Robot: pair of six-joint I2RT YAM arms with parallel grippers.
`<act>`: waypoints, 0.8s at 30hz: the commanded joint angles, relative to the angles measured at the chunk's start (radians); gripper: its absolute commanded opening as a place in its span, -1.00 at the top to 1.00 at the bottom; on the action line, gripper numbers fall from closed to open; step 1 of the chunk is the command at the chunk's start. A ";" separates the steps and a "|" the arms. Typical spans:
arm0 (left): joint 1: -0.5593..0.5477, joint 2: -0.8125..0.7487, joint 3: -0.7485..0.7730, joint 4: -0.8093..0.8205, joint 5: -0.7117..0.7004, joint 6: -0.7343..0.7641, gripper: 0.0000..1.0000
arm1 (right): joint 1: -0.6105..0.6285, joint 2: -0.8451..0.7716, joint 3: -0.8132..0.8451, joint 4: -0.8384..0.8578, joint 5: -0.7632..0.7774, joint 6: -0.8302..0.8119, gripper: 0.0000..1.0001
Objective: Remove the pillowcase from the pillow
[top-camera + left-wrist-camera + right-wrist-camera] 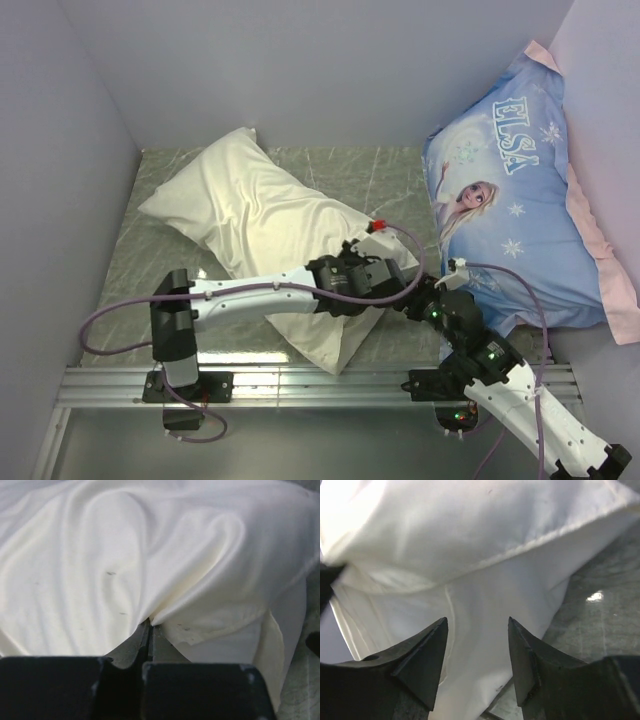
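Top view: pillowcase (250,205), cream and creased, lies on a slant across the grey marbled worktop (350,170), from the upper left of the frame down to lower centre, with the stuffing filling it out. Both arms meet at its right-hand end, just right of frame centre.

Left wrist view: left claw (150,629) pressed together, pinching a fold of the pillowcase at bottom centre. Cloth rises from the pinch in long ridges toward the top of the frame. At lower right the case's hemmed edge lifts, and brighter white pillow (225,647) shows beneath it.

Right wrist view: right claw (477,622) spread, both dark fingertips pointing up at white fabric that fills the gap behind them. Cannot tell whether the tips touch the fabric. A stitched hem crosses the upper frame on a slant; bare worktop at right.

Blue ELSA pillow (520,210) with pink edge leans against the right wall, upper right of the top view, apart from the cream bundle
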 commanded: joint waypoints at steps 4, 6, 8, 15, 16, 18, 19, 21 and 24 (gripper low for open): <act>0.086 -0.136 -0.005 0.017 -0.013 -0.056 0.99 | 0.031 0.102 0.046 0.204 -0.118 -0.097 -0.06; 0.105 -0.145 -0.004 0.020 -0.001 -0.056 0.99 | 0.060 0.144 0.082 0.220 -0.094 -0.106 -0.03; 0.113 -0.153 -0.009 0.040 0.018 -0.047 0.99 | 0.123 0.177 0.115 0.245 -0.062 -0.109 -0.02; 0.133 -0.148 -0.013 0.059 0.050 -0.039 0.99 | 0.261 0.354 0.156 0.369 0.011 -0.041 -0.08; 0.135 -0.151 -0.016 0.063 0.053 -0.037 0.99 | 0.263 0.374 0.133 0.395 0.006 -0.021 -0.10; 0.144 -0.162 -0.021 0.068 0.064 -0.036 0.99 | 0.263 0.403 0.105 0.395 0.020 0.035 -0.15; 0.147 -0.165 -0.025 0.072 0.065 -0.033 0.99 | 0.263 0.401 0.076 0.395 0.030 0.053 -0.18; 0.150 -0.176 -0.032 0.077 0.072 -0.031 0.99 | 0.263 0.382 0.050 0.389 0.066 0.087 -0.27; 0.152 -0.190 -0.045 0.086 0.084 -0.031 0.99 | 0.263 0.375 0.005 0.395 0.052 0.098 -0.34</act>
